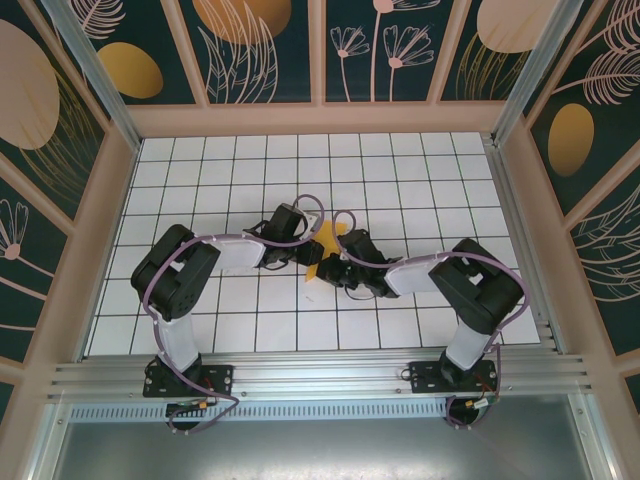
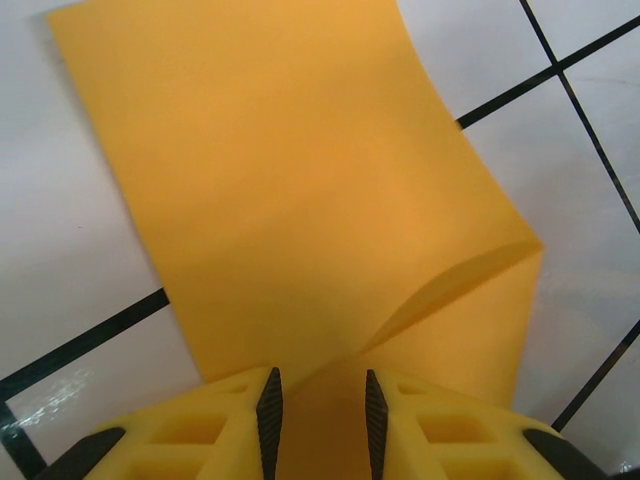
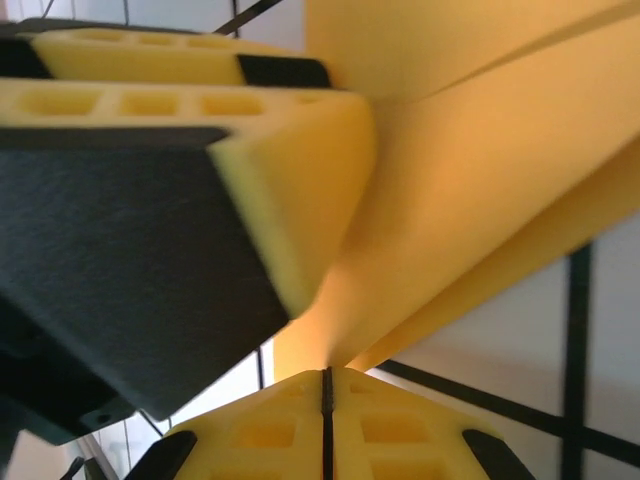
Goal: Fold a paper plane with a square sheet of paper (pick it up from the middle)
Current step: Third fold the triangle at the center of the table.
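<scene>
- While it curls upward along a crease, the orange-yellow square sheet of paper (image 1: 326, 238) sits midway between the white tiled tabletop's (image 1: 420, 170) side edges.
- Left wrist: the left gripper (image 2: 318, 385) stands slightly parted over the sheet's edge.
- Right wrist: the right gripper (image 3: 327, 380) is closed, pinching the fold.

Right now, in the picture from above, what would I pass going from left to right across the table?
left arm → orange-yellow sheet of paper → right arm
</scene>
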Available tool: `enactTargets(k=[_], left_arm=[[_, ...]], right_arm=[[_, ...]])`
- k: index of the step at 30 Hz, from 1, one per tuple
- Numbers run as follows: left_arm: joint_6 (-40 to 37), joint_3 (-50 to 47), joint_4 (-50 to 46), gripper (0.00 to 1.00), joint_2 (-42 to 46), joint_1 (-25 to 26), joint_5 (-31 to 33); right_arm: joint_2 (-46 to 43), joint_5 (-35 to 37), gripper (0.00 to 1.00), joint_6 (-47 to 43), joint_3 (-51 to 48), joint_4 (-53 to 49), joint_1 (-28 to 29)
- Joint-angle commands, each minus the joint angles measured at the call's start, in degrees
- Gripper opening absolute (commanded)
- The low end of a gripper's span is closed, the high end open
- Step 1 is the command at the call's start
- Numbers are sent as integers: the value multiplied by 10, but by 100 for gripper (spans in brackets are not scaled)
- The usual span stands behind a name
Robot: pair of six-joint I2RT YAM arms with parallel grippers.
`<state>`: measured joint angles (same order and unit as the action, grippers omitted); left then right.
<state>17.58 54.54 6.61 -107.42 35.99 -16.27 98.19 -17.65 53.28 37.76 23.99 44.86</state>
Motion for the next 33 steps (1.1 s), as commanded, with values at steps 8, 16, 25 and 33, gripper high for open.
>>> enactTargets(k=[8,16,25,33], left_arm=[[-5,-1,-16,29,-11,-3,-2],[-7,5,-19,29,-13,-4,-5],[-5,7,-20,29,-15,-4,-9],[1,8,-24,36,-4,-5,-8]], right_arm=[[8,19,10,12,23,9,20],[4,-2,11,13,18,41,29],[51,2,11,13,52,35,31],[76,27,10,2,63,-25,30]])
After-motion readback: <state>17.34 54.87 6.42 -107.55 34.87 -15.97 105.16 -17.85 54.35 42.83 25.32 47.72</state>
